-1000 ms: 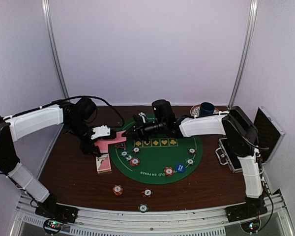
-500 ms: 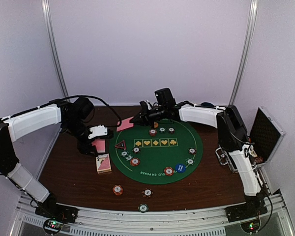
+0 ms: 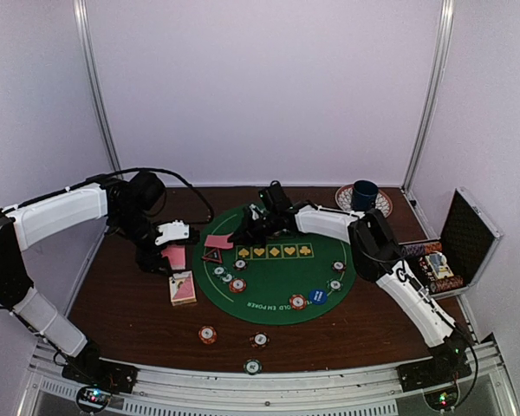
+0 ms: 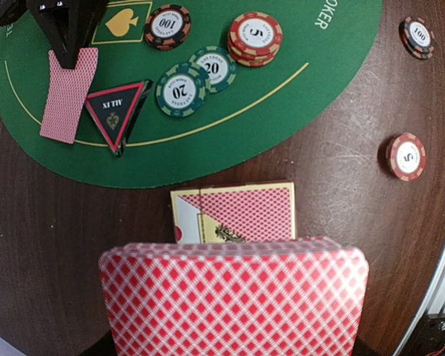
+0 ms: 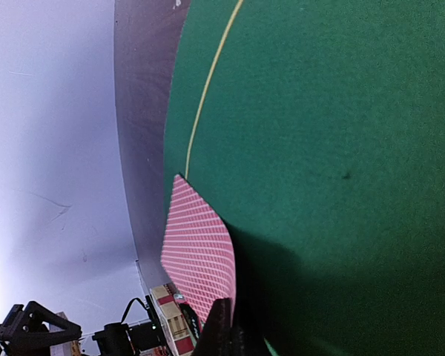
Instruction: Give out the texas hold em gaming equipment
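I'm clamping the deck [image 4: 233,297] in my left gripper [image 3: 175,253], near the edge of the green mat [image 4: 282,111]. Farther out, my right gripper [image 4: 67,52] is pinching one card [image 4: 68,95] down just beside the triangle marker [image 4: 117,110]; I'm wanting it flat before releasing.

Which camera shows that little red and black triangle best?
The left wrist view: the triangle marker lies large and sharp, its lettering readable. The top view shows it only as a tiny shape. The right wrist view misses it.
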Robot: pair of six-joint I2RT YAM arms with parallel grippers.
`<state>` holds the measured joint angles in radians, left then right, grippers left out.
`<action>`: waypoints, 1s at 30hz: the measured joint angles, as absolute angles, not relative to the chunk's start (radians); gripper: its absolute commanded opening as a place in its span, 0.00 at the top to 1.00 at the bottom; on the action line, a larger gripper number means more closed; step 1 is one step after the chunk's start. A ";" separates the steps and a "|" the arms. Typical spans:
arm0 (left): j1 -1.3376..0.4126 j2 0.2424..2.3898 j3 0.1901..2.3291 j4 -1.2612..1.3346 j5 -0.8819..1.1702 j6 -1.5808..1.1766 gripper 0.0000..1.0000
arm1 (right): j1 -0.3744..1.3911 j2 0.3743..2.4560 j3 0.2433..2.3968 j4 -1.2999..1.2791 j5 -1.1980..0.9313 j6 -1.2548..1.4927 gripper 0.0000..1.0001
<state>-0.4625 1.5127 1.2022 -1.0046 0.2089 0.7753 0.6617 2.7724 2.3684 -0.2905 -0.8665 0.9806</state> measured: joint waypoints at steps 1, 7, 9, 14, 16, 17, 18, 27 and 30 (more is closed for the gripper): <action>-0.463 1.513 1.202 -1.005 0.210 0.775 1.00 | 0.663 2.779 2.373 -0.286 -0.864 0.986 0.86; -0.463 1.513 1.202 -1.012 0.213 0.775 1.00 | 0.670 2.790 2.405 -0.273 -0.852 0.991 0.62; -0.463 1.513 1.202 -1.015 0.213 0.775 1.00 | 0.672 2.790 2.406 -0.273 -0.850 0.986 0.58; -0.463 1.513 1.202 -1.016 0.214 0.775 1.00 | 0.675 2.770 2.397 -0.281 -0.848 0.952 0.44; -0.463 1.513 1.203 -1.019 0.214 0.771 1.00 | 0.676 2.753 2.387 -0.293 -0.846 0.941 0.39; -0.463 1.513 1.203 -1.019 0.214 0.768 1.00 | 0.676 2.739 2.382 -0.305 -0.843 0.927 0.38; -0.463 1.513 1.203 -1.019 0.214 0.766 1.00 | 0.677 2.736 2.381 -0.307 -0.843 0.927 0.36; -0.463 1.513 1.211 -1.022 0.216 0.756 1.00 | 0.696 2.534 2.230 -0.340 -0.814 0.861 0.29; -0.463 1.513 1.221 -1.022 0.217 0.750 1.00 | 0.706 2.445 2.146 -0.322 -0.808 0.856 0.24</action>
<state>-0.4625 1.5127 1.2205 -1.0222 0.2169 0.7498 0.7059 2.4451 2.1460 -0.3218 -0.8082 0.8562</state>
